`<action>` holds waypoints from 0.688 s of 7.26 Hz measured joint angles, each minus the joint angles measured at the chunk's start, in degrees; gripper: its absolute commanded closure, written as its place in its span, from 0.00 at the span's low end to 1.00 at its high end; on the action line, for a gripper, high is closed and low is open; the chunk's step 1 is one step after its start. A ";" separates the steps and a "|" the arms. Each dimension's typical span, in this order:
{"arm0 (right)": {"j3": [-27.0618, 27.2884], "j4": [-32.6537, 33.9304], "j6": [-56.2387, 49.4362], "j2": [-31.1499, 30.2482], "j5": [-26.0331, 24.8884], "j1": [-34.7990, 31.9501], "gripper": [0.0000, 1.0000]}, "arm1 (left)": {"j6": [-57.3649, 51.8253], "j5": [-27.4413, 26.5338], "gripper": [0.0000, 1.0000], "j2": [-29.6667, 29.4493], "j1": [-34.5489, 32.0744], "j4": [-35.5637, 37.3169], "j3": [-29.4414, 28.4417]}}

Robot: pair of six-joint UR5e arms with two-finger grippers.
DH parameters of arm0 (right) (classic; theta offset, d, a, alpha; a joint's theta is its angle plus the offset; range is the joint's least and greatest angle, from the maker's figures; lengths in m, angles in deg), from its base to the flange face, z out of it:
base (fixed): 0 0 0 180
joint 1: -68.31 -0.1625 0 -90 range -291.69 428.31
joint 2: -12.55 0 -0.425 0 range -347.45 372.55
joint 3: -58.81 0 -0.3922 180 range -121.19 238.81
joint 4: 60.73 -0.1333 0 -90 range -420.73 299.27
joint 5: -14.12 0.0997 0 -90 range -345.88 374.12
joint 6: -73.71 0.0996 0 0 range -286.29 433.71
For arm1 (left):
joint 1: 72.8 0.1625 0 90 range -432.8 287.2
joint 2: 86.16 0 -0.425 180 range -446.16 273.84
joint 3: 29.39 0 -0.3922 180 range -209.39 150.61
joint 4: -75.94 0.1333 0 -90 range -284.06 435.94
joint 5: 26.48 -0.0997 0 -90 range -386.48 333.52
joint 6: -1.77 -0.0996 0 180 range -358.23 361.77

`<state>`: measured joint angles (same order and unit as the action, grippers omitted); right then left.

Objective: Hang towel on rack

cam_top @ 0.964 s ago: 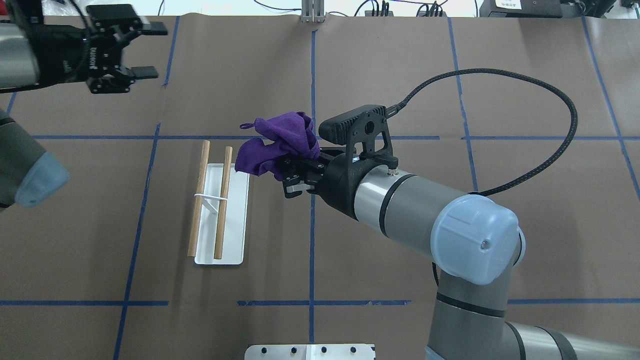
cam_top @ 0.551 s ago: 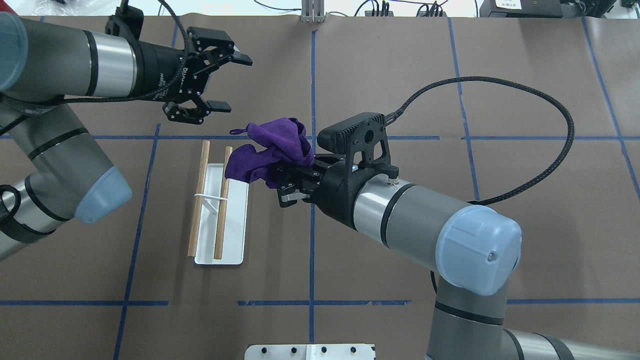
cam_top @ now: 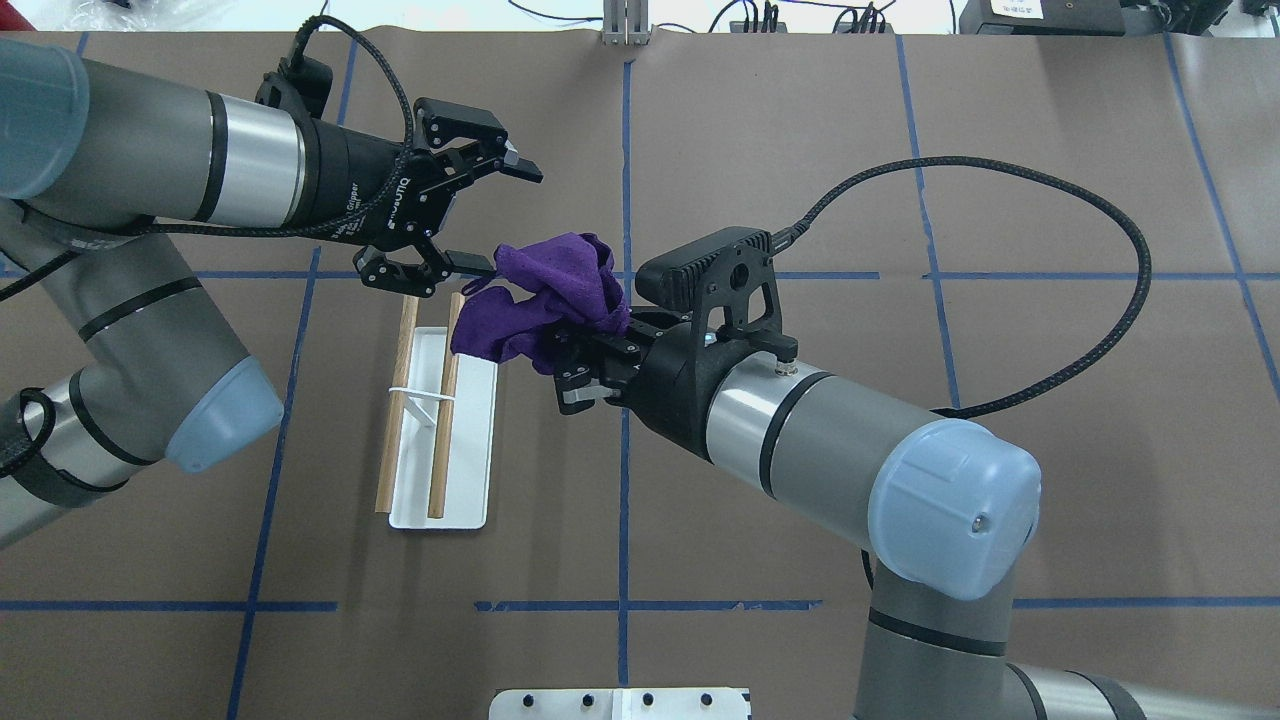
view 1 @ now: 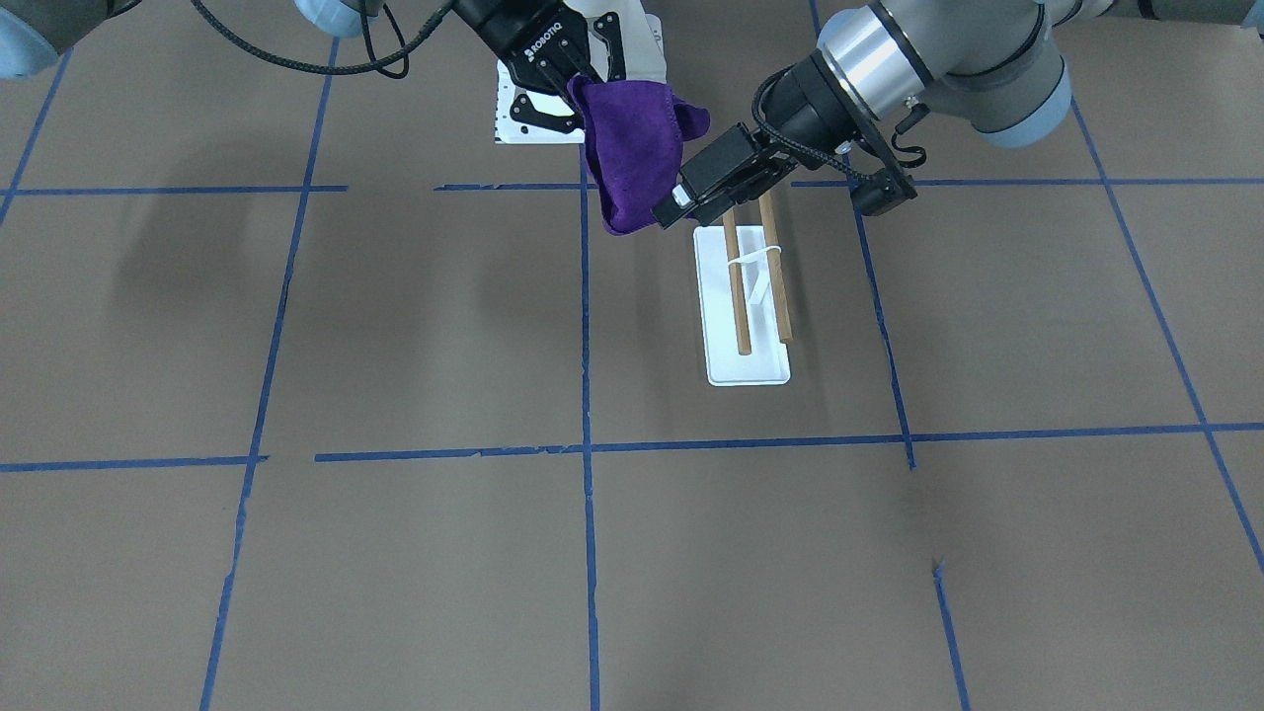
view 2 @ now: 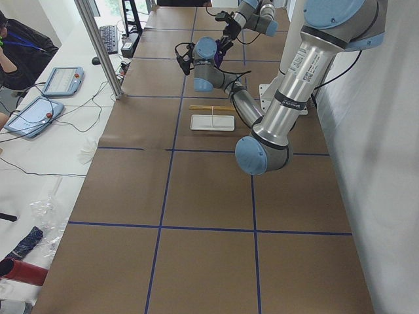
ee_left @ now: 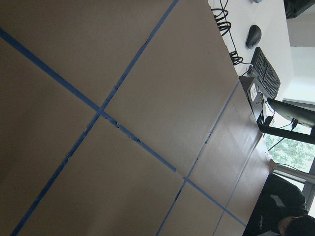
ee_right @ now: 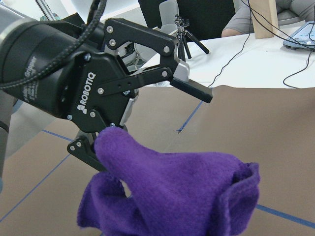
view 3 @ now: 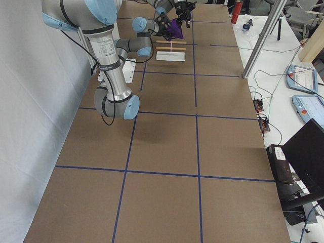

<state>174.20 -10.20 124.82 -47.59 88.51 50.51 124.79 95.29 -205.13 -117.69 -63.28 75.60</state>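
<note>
The purple towel [cam_top: 545, 295] hangs bunched from my right gripper [cam_top: 582, 345], which is shut on it above the table, just right of the rack. The rack's white base [cam_top: 470, 450] lies flat under two brown dowel rods [cam_top: 438, 440]. My left gripper [cam_top: 505, 218] is open, its lower finger [cam_top: 468, 263] right at the towel's left corner; I cannot tell if they touch. The right wrist view shows the towel [ee_right: 172, 191] in front of the open left gripper [ee_right: 142, 123]. In the front view the towel [view 1: 632, 148] hangs beside the rack [view 1: 755, 370].
The table is covered in brown paper with blue tape lines. The white robot pedestal plate [cam_top: 620, 703] sits at the near edge. A black cable [cam_top: 1100, 250] loops over the right half. Tablets and cables lie on a side bench [view 2: 46, 98].
My left arm has swung in from the far left, still open, up to the towel's left corner. My right gripper has moved slightly left with the towel, towards the rack.
</note>
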 measured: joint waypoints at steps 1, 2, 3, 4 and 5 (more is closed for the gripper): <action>-0.04 0.03 -0.08 -0.06 -0.29 0.03 1.00 | 0.48 0.89 0.02 -0.12 0.12 0.05 0.39; -0.04 0.03 -0.12 -0.02 -0.43 0.04 1.00 | 0.70 1.43 0.02 -0.27 0.33 0.08 0.46; -0.03 0.02 -0.13 0.05 -0.51 0.04 1.00 | 0.78 1.63 0.02 -0.56 0.60 0.11 0.29; 0.00 0.01 -0.13 0.08 -0.55 0.08 1.00 | 0.83 1.69 0.04 -0.95 0.99 0.15 0.00; 0.01 0.01 -0.13 0.10 -0.56 0.11 1.00 | 0.88 1.69 0.08 -1.17 1.55 0.17 -0.17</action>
<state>174.21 -10.19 124.69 -47.49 87.96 50.62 125.66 96.98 -206.30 -116.15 -63.11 75.43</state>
